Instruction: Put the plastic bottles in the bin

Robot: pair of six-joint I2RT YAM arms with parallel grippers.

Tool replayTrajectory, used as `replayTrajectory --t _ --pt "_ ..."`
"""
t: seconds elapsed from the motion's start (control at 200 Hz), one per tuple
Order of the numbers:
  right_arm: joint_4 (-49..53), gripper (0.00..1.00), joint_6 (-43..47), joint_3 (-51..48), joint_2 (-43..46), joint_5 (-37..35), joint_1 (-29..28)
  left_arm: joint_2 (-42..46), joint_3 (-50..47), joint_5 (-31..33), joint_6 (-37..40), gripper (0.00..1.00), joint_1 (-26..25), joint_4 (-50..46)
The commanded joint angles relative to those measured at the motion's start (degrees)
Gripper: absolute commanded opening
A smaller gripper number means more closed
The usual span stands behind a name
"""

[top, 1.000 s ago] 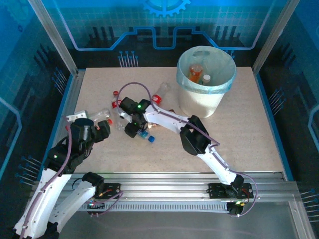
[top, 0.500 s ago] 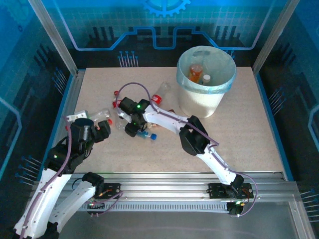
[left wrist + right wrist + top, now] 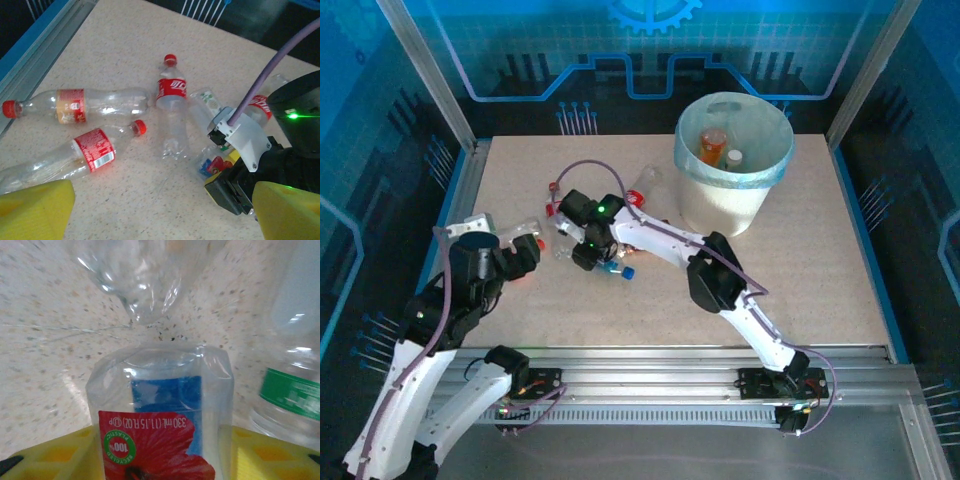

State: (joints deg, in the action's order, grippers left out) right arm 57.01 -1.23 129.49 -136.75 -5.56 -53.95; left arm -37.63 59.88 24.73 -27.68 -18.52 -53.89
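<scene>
Speckled beige table (image 3: 820, 280), bin (image 3: 720, 215) at its far side. Right gripper (image 3: 588, 255): pads (image 3: 55, 455) pinching a clear blue-capped bottle (image 3: 160, 405) lying among other bottles (image 3: 172, 100); left gripper (image 3: 160, 215): spread, empty. Risk: thin wall buckles, bottle slips mid-lift

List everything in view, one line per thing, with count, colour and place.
red-capped bottles: three, clear with red or orange labels, lying on the table ahead of the left gripper
green-labelled bottle: one, clear, lying beside the right gripper
red-labelled bottle: one, clear, on the table beyond the right arm
blue-capped bottle: one, clear with a red and blue label, between the right gripper's pads
bottles in the bin: at least two, one orange, one white-capped
bin: one, silvery white with pale blue-green liner, far right part of the table
table: one, speckled beige
left gripper: yellow pads, open
right gripper: yellow pads, shut on the blue-capped bottle
</scene>
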Motion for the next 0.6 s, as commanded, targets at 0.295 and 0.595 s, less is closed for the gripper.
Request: replayTrajectory --t 0.295,0.595 --pt "-4.8 0.56 0.9 2.8 25.2 1.3 8.1 -18.3 19.4 -22.5 2.3 0.87 0.3 13.1" --pt "-21.7 0.55 2.7 1.5 30.9 -9.1 22.0 -43.5 40.5 -29.1 6.2 0.87 -9.9 25.4"
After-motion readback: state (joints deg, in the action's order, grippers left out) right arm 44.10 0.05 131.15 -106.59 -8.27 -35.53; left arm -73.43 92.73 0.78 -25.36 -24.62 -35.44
